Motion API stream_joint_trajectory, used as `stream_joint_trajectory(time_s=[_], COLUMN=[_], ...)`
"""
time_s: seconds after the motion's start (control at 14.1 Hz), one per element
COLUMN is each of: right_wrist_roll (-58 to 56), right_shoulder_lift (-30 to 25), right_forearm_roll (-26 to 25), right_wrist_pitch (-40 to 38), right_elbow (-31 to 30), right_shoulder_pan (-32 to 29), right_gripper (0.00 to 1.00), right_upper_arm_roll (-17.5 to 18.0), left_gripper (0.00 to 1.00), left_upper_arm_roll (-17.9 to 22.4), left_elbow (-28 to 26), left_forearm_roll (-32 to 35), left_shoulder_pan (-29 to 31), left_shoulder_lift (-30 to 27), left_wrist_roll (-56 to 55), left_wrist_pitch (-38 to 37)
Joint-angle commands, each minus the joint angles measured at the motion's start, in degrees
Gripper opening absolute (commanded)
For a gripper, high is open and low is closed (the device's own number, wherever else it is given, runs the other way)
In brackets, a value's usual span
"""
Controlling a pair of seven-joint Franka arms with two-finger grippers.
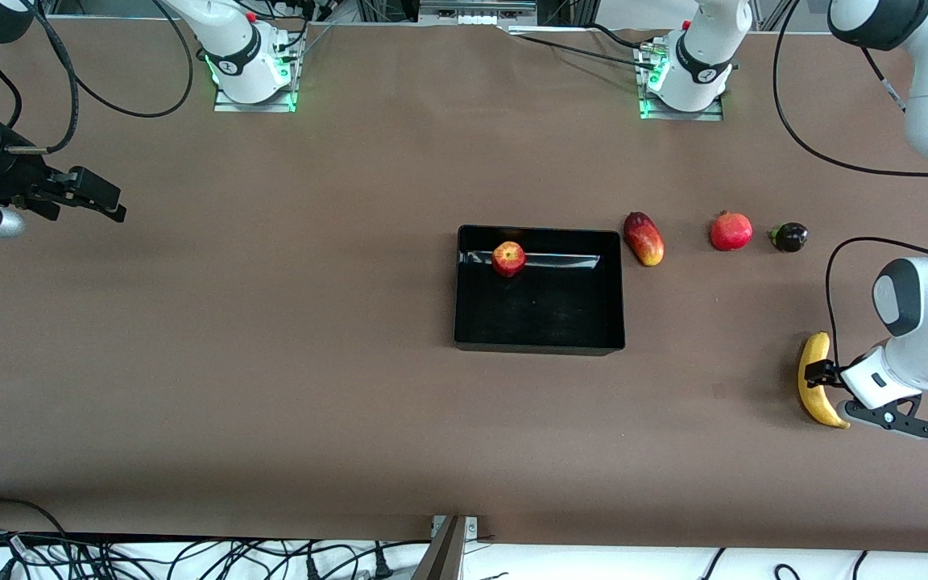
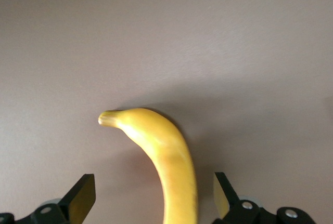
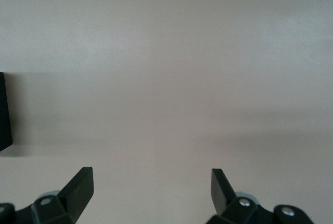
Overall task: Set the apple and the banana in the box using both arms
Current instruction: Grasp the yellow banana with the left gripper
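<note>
The apple (image 1: 508,258) lies inside the black box (image 1: 540,338), close to the wall farther from the front camera. The yellow banana (image 1: 815,399) lies on the table at the left arm's end, nearer to the camera than the box. My left gripper (image 1: 821,372) is open, low over the banana's middle. In the left wrist view the banana (image 2: 167,151) runs between the fingers of the left gripper (image 2: 152,182) with a gap on each side. My right gripper (image 1: 97,200) waits open over bare table at the right arm's end; the right gripper (image 3: 151,180) holds nothing.
A red-yellow mango (image 1: 644,238), a red pomegranate (image 1: 731,231) and a small dark purple fruit (image 1: 789,237) lie in a row beside the box, toward the left arm's end. A corner of the box (image 3: 4,112) shows in the right wrist view.
</note>
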Motion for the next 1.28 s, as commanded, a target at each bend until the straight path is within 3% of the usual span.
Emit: stream_joint_trajectory(time_s=[0.0,0.21,0.28,0.5,0.57,0.85,1.07,1.21], right_wrist_roll=[-0.03,-0.03,-0.03,-0.03,-0.12,-0.12,-0.12,-0.12], right_shoulder_lift=[0.44,0.44,0.44,0.44,0.44,0.44,0.44,0.44], right_forearm_roll=[-0.69,-0.69,-0.69,-0.69,-0.69,-0.69,-0.69,-0.69], right_wrist_pitch=[-0.50,-0.41,-0.50,-0.50,-0.50,-0.50,-0.50,-0.50], right_elbow=[1.18,1.27,1.18,1.18,1.18,1.27,1.27,1.27], right_shoulder_pan=[-0.35,-0.35,-0.35,-0.35,-0.35,-0.35,-0.44,-0.44], right_gripper=[1.00,1.00,1.00,1.00,1.00,1.00,1.00,1.00], right_upper_arm_roll=[0.21,0.21,0.21,0.21,0.21,0.21,0.12,0.03], left_gripper=[1.00,0.96,0.83,0.13,0.00,0.00,0.00,0.00], left_upper_arm_roll=[-0.98,-0.98,-0.89,-0.80,-0.71,-0.80,-1.50,-1.59], left_elbow=[0.83,-0.57,-1.53,-2.60,-2.86,-6.01,-7.43,-7.52], left_forearm_roll=[2.45,2.45,2.36,2.45,2.45,2.02,0.70,-4.90], left_shoulder_pan=[0.92,0.92,0.92,0.92,0.92,0.92,-2.75,-6.36], left_shoulder_lift=[2.21,3.00,3.00,2.91,2.91,-0.32,-8.40,-13.41], left_wrist_roll=[1.28,0.84,0.49,-0.66,-0.57,-1.44,-7.23,-11.45], left_wrist_pitch=[1.98,3.81,4.95,6.28,6.28,5.06,-8.77,-16.71])
